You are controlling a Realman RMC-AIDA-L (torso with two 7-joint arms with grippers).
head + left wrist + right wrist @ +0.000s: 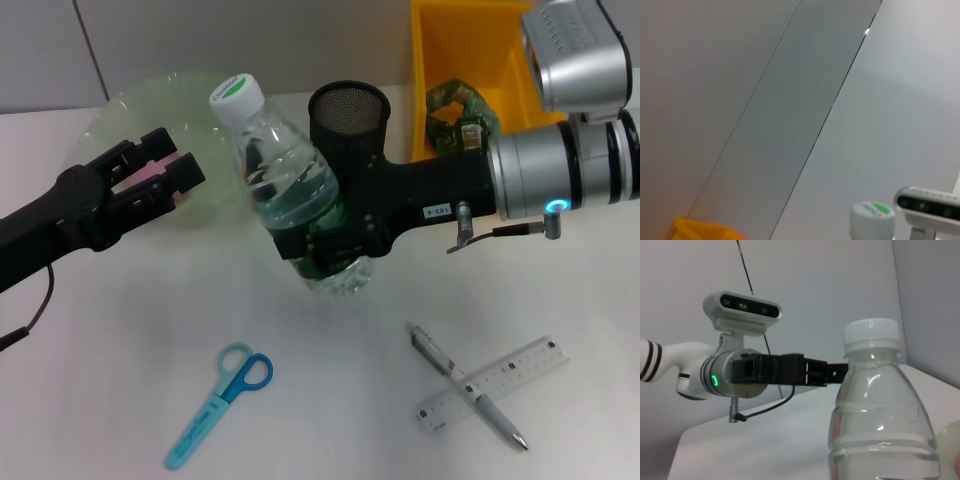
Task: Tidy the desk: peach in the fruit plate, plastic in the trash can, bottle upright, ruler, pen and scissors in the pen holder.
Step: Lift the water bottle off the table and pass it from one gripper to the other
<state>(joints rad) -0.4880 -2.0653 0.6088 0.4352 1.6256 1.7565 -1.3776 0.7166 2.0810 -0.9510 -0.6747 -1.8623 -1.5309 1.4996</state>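
The right end effector [325,240] is clenched around the lower body of the clear plastic water bottle with a white-and-green cap [285,175], holding it near upright with its base well above the white counter [100,360]. The left end effector [165,180] hovers over the pale green translucent fruit plate [125,105], its fingers set close about something pink, probably the peach, though too little shows to be sure.

Crumpled green plastic [460,115] already lies in the yellow trash bin [430,50]. The black mesh pen holder [348,112] looks empty. Left to do, by my reckoning: the blue-handled scissors [220,400], the silver pen [465,385] and the clear ruler [495,385], the pen lying across the ruler.

The bottle is held just beside the pen holder, so setting it down needs care. The scissors have open counter all round; the pen and ruler lie near the front edge.
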